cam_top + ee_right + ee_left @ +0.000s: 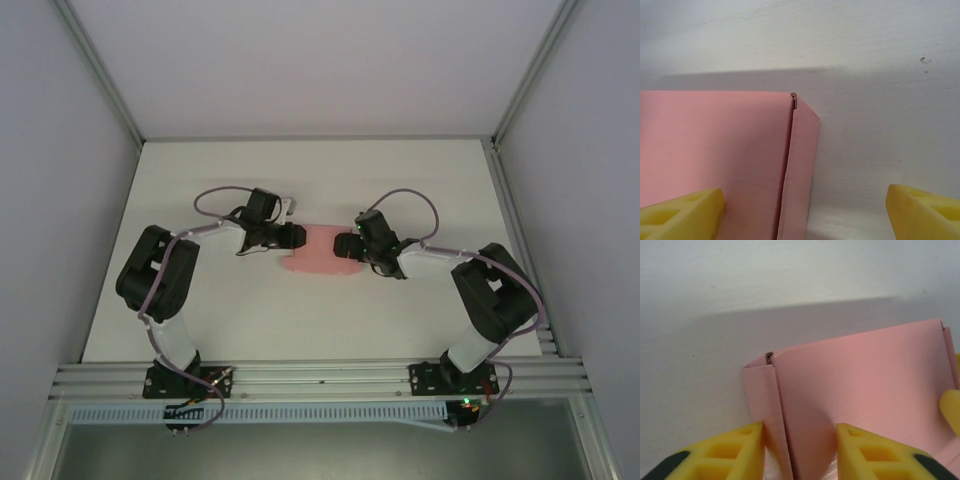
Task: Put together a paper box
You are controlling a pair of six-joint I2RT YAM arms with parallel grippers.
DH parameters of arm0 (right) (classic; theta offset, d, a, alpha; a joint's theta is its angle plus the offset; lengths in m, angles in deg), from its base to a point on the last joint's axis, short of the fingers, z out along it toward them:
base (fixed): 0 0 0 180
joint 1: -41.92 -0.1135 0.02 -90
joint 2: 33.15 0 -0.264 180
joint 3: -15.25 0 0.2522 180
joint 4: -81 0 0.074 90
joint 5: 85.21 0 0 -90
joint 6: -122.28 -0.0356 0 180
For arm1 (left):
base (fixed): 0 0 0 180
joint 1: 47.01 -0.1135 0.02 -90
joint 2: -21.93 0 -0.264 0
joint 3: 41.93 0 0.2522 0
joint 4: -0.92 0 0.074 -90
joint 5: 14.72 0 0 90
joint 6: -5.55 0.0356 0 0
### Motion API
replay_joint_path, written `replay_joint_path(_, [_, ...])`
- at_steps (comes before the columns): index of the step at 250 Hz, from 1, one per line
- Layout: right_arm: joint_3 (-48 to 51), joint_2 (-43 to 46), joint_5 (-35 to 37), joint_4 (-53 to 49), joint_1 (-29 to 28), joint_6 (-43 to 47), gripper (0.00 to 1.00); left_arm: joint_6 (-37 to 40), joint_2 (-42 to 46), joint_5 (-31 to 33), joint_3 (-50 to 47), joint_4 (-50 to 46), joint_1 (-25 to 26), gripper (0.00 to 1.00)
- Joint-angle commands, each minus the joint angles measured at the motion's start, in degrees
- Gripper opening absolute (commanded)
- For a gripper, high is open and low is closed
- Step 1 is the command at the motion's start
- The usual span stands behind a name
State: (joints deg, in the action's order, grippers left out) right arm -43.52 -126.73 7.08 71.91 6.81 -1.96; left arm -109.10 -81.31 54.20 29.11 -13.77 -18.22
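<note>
The pale pink paper box lies mid-table between both arms. My left gripper is at its left end. In the left wrist view the yellow fingers press from both sides on the box's upright side flap and the panel beside it, which bows between them; the left gripper is closing on that fold. My right gripper is at the box's right end. In the right wrist view it stands open, straddling the narrow side wall without touching it.
The white table is bounded by aluminium frame rails at the sides and near edge. Grey walls rise left and right. A yellow fingertip of the other gripper shows at the right edge of the left wrist view.
</note>
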Motion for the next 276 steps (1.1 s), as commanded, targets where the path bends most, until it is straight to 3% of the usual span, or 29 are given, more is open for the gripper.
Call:
replay_joint_path(1, [-1.65,0.24,-1.59,-1.44,1.03,0.10,0.86,-2.06,-1.61,-5.80,-3.19,2.92,-1.81,0.28])
replay_joint_path(17, [-1.95,1.97,-3.32,-1.19,1.68,-2.06,0.88,-3.37,-1.61,-7.11,-4.85,4.96,-3.12,0.18])
replay_joint_path(86, [-0.69,5.43,-16.69,0.97,6.49,-11.29,0.91,-7.47,-1.17,-11.18,-9.66,11.89,-6.57,0.06])
replay_joint_path(165, [0.41,3.59,-23.82,2.15,8.48,-13.40,0.89,-9.29,-1.26,-14.86,-12.45,16.49,-9.37,0.05])
replay_joint_path(219, [2.40,-0.60,-32.52,11.08,8.48,-19.15,0.86,-11.33,-2.00,-17.32,-13.68,19.97,-10.40,0.03])
replay_joint_path(276, [3.75,-2.65,-34.16,14.65,8.31,-21.05,0.85,-12.71,-3.19,-19.36,-14.95,22.64,-11.30,0.02])
